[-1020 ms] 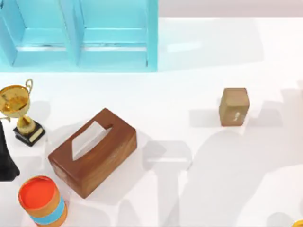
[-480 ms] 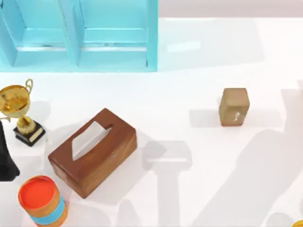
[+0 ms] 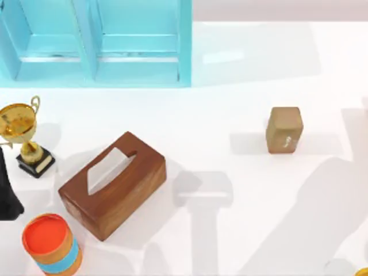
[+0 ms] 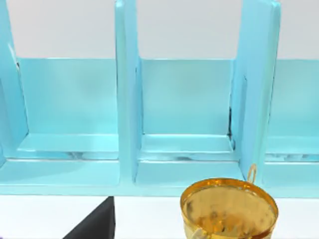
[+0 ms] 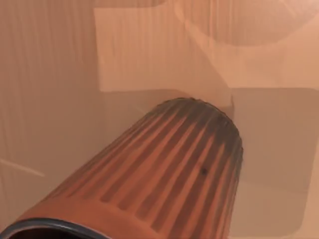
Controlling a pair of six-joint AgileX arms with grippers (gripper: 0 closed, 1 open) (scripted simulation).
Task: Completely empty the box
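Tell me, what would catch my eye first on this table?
Probably the brown wooden tissue box with a white tissue in its slot, lying left of centre. Behind it stands a bright turquoise shelf unit, with a shiny gold trophy cup at the left edge and an orange-topped striped canister in front.

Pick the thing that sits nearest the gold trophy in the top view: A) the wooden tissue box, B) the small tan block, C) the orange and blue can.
A: the wooden tissue box lies just right of the gold trophy, with the orange and blue can farther down and the small tan block far across the table.
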